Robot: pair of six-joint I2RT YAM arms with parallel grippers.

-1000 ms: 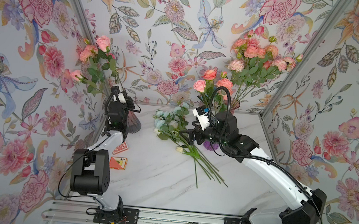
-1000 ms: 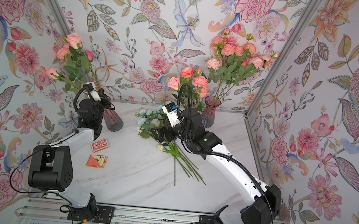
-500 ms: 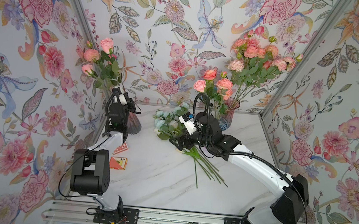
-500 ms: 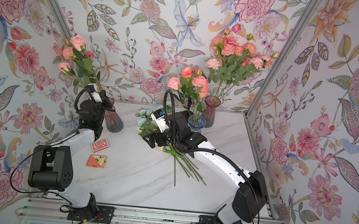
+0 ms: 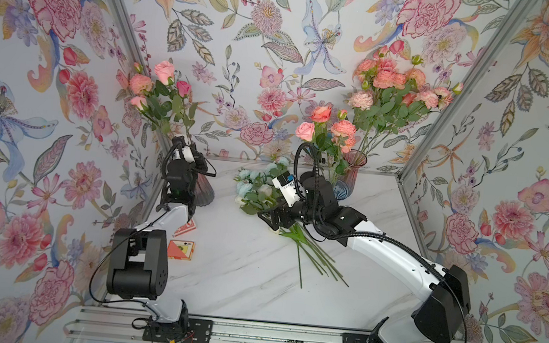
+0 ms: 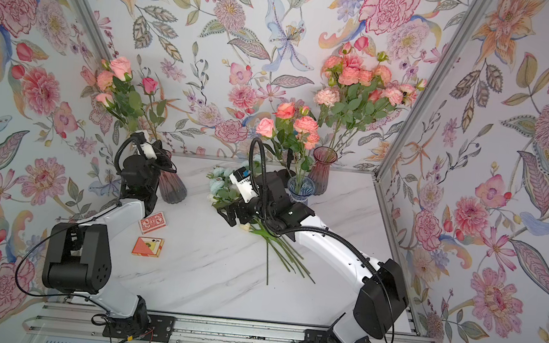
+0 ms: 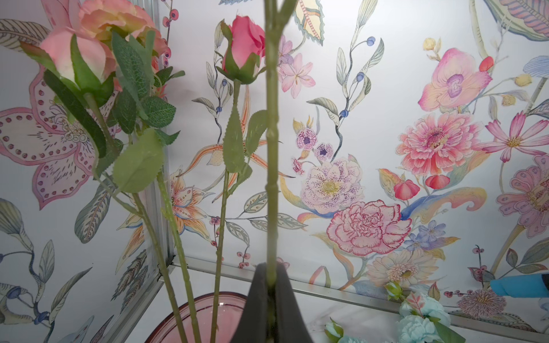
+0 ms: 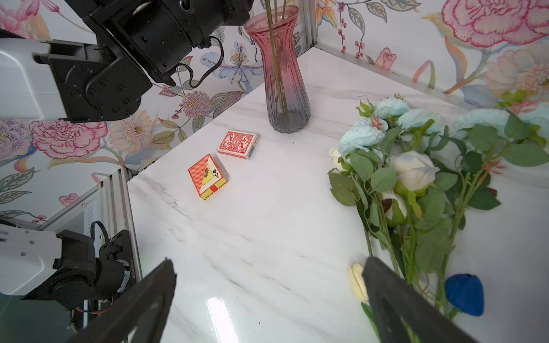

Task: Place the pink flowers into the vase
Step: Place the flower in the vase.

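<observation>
At the back left stands a pink-to-grey glass vase (image 5: 205,191) (image 6: 172,188) (image 8: 282,74) with pink flowers (image 5: 158,94) (image 6: 121,89) rising from it. My left gripper (image 7: 270,286) (image 5: 198,168) is just above its rim (image 7: 205,300), shut on one green stem (image 7: 271,148) whose bloom is out of the left wrist view. Three other stems stand in the vase beside it. My right gripper (image 8: 269,261) (image 5: 270,218) (image 6: 229,214) hangs open high over the marble, with nothing between its fingers, near a lying bouquet of white and pale-blue blooms (image 5: 257,188) (image 8: 416,166).
A blue vase (image 5: 340,189) and a taller pink vase (image 5: 354,166) at the back right both hold pink flowers. Two card boxes (image 5: 185,230) (image 5: 181,250) lie near the left arm. A cream bud (image 8: 356,282) and a blue bloom (image 8: 465,294) lie below the right finger. Wallpapered walls close three sides.
The right arm has drawn back from the blue vase leftward to the lying bouquet, still open. The left gripper's flowers have swung from leaning left to more upright over the vase.
</observation>
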